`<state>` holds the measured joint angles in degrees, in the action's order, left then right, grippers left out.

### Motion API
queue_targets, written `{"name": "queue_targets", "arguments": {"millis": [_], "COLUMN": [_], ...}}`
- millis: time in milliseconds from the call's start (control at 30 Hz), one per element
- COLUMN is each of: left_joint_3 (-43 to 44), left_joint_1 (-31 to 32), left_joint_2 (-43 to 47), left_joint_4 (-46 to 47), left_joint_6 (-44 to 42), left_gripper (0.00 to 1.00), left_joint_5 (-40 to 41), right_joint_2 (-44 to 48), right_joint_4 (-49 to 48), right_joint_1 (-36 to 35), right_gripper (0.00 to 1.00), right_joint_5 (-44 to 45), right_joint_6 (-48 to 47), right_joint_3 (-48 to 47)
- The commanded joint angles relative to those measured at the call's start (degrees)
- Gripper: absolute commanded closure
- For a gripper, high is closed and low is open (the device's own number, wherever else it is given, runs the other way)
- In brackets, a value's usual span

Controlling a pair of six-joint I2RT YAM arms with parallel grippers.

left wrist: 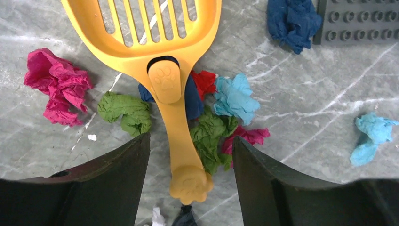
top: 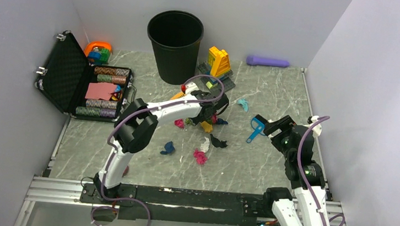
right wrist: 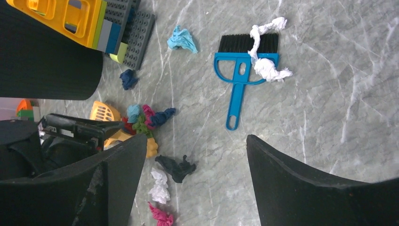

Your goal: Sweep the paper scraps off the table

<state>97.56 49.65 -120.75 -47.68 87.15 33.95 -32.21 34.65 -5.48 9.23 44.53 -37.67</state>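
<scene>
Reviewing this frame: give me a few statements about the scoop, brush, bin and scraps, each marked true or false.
1. The yellow scoop has its handle between the open fingers of the left tool. True.
2. The right tool grips the blue hand brush. False: the tool is open, and the brush lies on the table, apart from it.
3. A white paper wad lies on the brush. True.
4. The black bin lies tipped over. False: it stands upright.
5. One teal scrap lies apart from the cluster of scraps round the scoop's handle. True.
</scene>
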Motion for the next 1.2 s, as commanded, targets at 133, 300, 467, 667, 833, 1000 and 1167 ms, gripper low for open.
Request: {"name": "queue_targets", "arguments": {"millis": [133,300,467,667,833,1000,1167], "left_joint_3": [1.08,1.64,-1.71,-2.63,-6.63,-10.60,-16.65], "left_joint_1": [-0.23,-0.61,-0.87,-0.85,-0.82,-0.96,-1.88], "left_joint_2": [-3.16,-4.82,-2.65,2.42,10.34,19.57,28.99], "left_joint_4": [0.25,-0.21,5.41,1.61,4.90,7.92,8.92], "left_joint_6": [3.55,3.05,-1.72,-6.35,-17.97,-32.20,-46.10], "left_gripper": [0.37,0.50,0.73,0.86,0.84,0.84,0.82], "left_joint_5": [2.41,1.14,0.89,1.71,-3.88,-9.41,-14.32], "right_joint_2": [0.03,0.41,0.46,1.04,0.93,-1.55,-8.94], "right_joint_4": [0.29,-0.01,-0.08,1.03,-0.27,-3.28,-7.53], "right_joint_1": [-0.63,-0.68,-0.68,-0.68,-0.63,-0.67,-0.68], "right_gripper": [0.19,0.20,0.22,0.23,0.23,0.23,0.19], "right_joint_5": [1.93,1.76,1.96,4.20,2.92,-1.93,-13.77], "right_joint_6": [-1.52,-1.40,-1.20,-1.73,-1.03,-2.18,-5.86], "right_joint_3": [-2.80,-2.33,-2.07,-2.69,-1.90,-1.10,-1.49]}}
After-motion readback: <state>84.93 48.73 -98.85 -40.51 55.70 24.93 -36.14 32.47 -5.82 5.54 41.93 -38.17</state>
